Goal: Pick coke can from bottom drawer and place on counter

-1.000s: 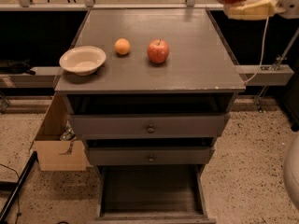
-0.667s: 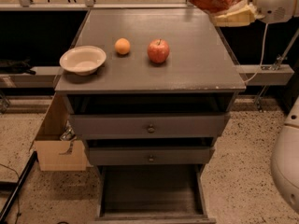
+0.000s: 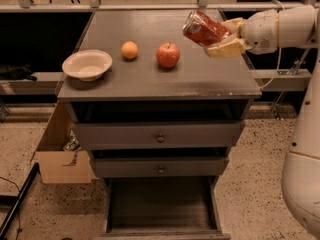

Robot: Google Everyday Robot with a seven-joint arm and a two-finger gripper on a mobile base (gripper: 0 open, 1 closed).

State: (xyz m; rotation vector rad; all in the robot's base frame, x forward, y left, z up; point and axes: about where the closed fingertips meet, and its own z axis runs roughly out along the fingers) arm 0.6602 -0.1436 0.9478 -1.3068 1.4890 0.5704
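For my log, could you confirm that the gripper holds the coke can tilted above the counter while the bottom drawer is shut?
Not quite: the camera view shows the bottom drawer pulled open. The gripper does hold the coke can tilted above the counter.

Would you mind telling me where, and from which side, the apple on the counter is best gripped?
Probably grip the apple across its widest middle, coming straight down from above: it sits upright, stem up, with free space either side. The gripper, shut on the coke can, hangs over the counter at its right.
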